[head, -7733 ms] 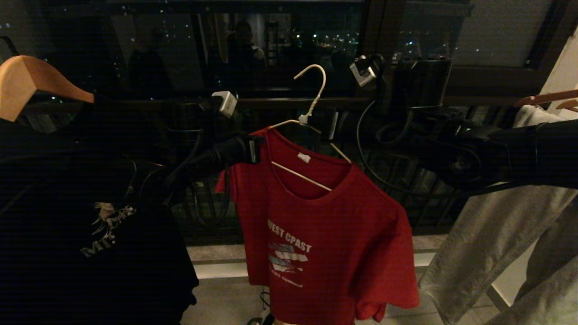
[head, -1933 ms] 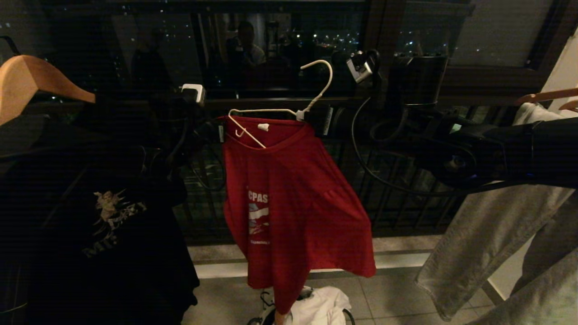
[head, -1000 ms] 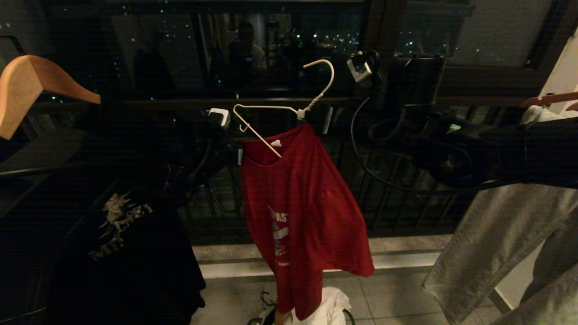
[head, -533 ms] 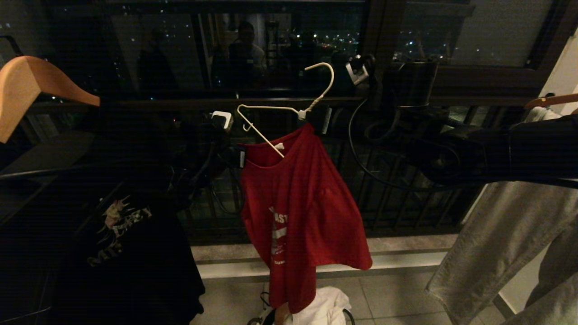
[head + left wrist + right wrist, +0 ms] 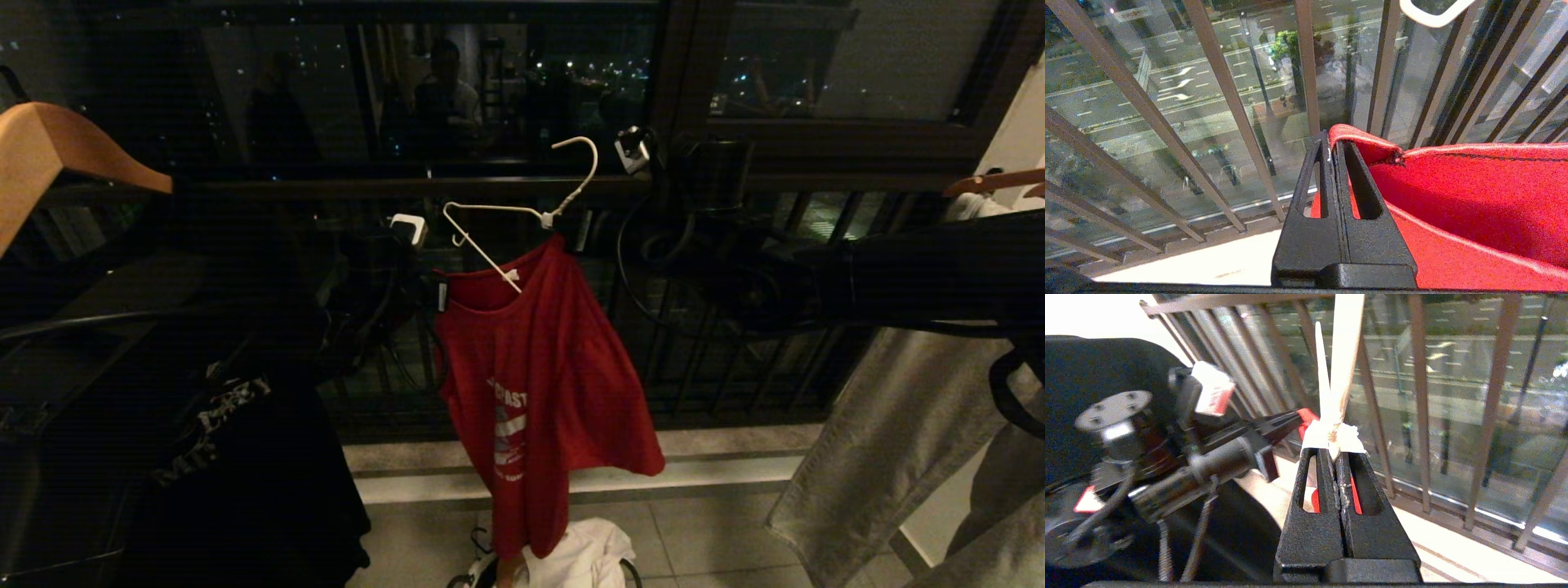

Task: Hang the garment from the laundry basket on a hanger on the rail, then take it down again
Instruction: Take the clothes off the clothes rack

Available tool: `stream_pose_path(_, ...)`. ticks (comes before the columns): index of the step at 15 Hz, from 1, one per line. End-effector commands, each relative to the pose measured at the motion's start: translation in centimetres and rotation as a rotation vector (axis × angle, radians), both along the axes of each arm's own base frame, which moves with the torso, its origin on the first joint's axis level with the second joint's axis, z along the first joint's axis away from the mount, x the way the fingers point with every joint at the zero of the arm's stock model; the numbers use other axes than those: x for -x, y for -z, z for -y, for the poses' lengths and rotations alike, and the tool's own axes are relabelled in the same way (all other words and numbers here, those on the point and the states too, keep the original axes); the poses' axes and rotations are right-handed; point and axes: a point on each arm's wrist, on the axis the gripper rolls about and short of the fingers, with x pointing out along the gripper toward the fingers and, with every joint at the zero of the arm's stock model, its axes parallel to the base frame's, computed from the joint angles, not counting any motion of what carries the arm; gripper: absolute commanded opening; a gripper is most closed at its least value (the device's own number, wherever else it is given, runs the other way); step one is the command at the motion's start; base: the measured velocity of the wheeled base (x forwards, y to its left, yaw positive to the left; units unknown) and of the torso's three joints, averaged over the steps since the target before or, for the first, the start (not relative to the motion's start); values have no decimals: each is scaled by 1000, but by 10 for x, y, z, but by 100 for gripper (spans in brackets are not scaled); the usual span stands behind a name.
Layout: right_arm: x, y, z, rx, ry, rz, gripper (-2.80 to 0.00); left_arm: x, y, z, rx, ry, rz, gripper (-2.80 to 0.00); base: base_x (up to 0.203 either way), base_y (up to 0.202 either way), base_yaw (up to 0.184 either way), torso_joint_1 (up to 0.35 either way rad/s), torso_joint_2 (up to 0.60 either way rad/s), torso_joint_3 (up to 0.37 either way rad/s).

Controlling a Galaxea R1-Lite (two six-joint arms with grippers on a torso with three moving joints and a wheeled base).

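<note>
Dark railing (image 5: 735,367) behind; red T-shirt (image 5: 539,384) hides laundry basket (image 5: 490,572) mostly.

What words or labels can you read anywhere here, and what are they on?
"CAST", partly folded away, on the red T-shirt; the small line under its graphic is too small to read.
Pale print on the black T-shirt: too dark and creased to read.
White neck tag on the red T-shirt: nothing readable.

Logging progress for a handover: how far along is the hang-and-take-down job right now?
Done: the white wire hanger is off the rail, clamped at its neck by the right gripper. In hand: the left gripper pinches the red T-shirt collar, one hanger end already bare. Left: freeing the shirt fully.
</note>
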Motion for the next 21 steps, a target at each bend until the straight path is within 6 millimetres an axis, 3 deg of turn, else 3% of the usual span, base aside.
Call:
stream_pose_path(1, -11, 16, -2, 12, 4, -25, -280, -4, 10, 2, -6, 0, -14, -280, 0, 0, 0, 0, 0, 0)
stream_pose_path(6, -16, 27, -5, 21, 11, -48, -280, -1, 20, 4, -19, 6, -46, -280, 0, 0, 0, 0, 0, 0)
stream_pose_path(11, -18, 42, -6, 43, 25, -89, -280, 1, 56, 23, -50, 44, -121, -280, 0, 0, 0, 0, 0, 0)
stream_pose_path(14, -24, 71, -4, 78, 40, -158, -280, 0, 79, 30, -77, 59, -163, -280, 0, 0, 0, 0, 0, 0)
stream_pose_path(19, -26, 98, 0, 110, 51, -227, -280, 8, 105, 27, -153, 75, -232, -280, 0, 0, 0, 0, 0, 0)
stream_pose_path(21, -26, 98, 0, 110, 50, -228, -280, 10, 109, 27, -161, 77, -230, -280, 0, 0, 0, 0, 0, 0)
